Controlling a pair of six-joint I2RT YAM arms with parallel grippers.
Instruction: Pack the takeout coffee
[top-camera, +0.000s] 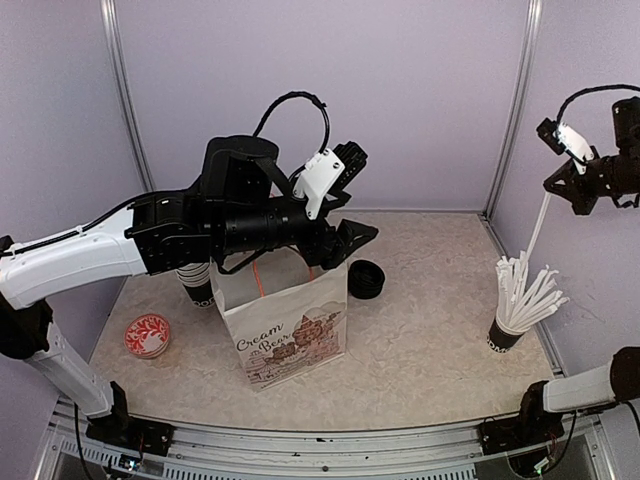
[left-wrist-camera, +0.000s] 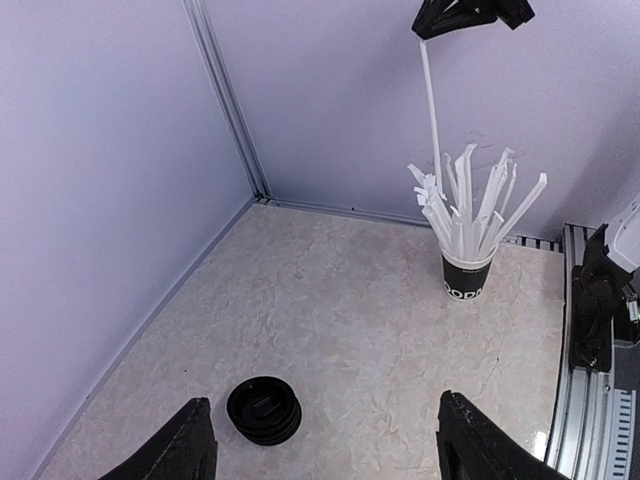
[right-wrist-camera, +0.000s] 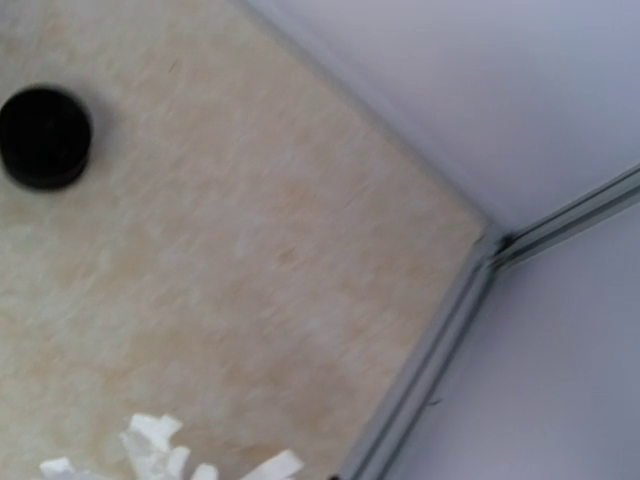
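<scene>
No lidded coffee cup is in view. A stack of black cups (top-camera: 201, 291) with white lettering stands left of the white "Cream Bear" paper bag (top-camera: 292, 335), its top hidden under my left arm. My left gripper (top-camera: 360, 197) hovers over the bag's right edge, open and empty; its fingertips (left-wrist-camera: 186, 446) frame black lids on the table in the left wrist view. My right gripper (top-camera: 578, 190) is raised at the far right, shut on a white wrapped straw (top-camera: 536, 228) that hangs down. It also shows in the left wrist view (left-wrist-camera: 468, 16) with the straw (left-wrist-camera: 431, 100). The bag's inside is hidden.
A black cup full of white straws (top-camera: 518, 300) stands at the right, also in the left wrist view (left-wrist-camera: 467, 272). A stack of black lids (top-camera: 366, 279) lies right of the bag. A red-patterned round dish (top-camera: 147, 336) sits front left. Walls close three sides.
</scene>
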